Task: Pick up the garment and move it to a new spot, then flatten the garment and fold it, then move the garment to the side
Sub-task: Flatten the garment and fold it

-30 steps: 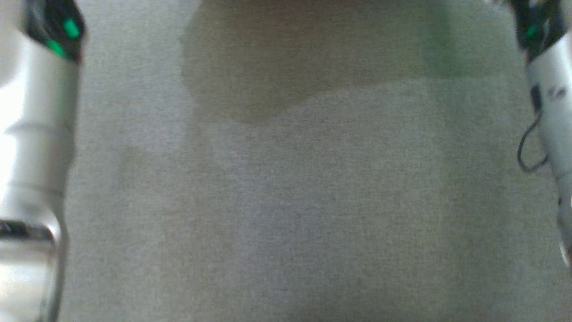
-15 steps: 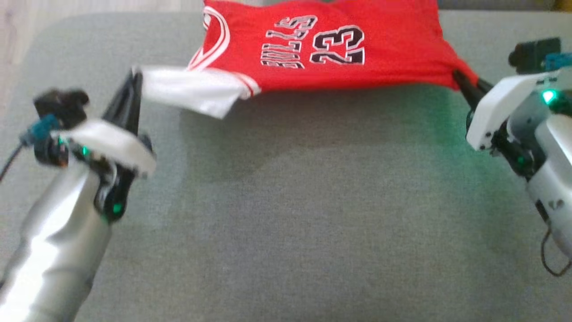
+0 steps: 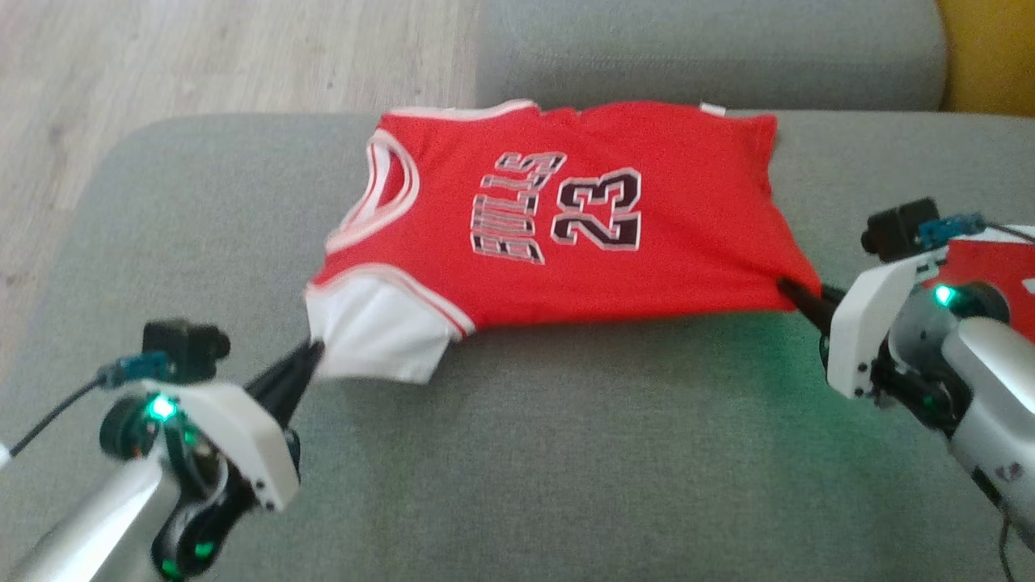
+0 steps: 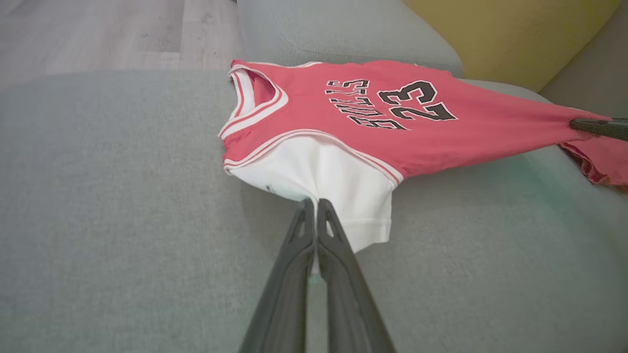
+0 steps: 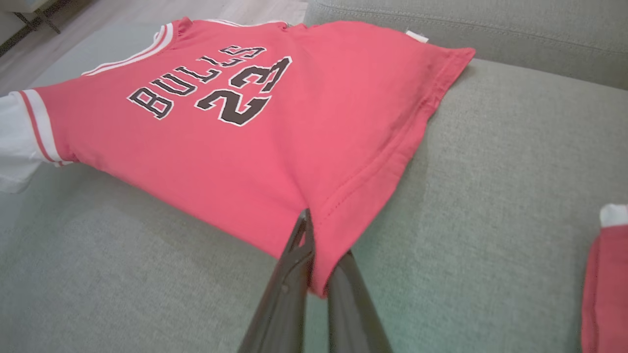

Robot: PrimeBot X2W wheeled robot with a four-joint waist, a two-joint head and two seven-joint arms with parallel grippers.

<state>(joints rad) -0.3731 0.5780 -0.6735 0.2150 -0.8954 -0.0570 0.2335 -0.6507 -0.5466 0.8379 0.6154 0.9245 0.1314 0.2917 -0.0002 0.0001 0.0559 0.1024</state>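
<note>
In the head view the left gripper (image 3: 311, 353) and right gripper (image 3: 791, 288) each pinch the red jersey (image 3: 687, 242) spread on the grey sofa (image 3: 566, 469), the left wrist view shows the fingers pressed together on its white sleeve (image 4: 319, 171), and the right wrist view shows the fingers clamped on the near hem corner (image 5: 333, 230).

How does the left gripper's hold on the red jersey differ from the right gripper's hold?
The left dark-fingered gripper pinches the white fabric sleeve; the right dark-fingered gripper pinches the red hem corner. In the head view, the left gripper sits lower than the right. Both are shut on the red basketball jersey, which stretches between them.
</note>
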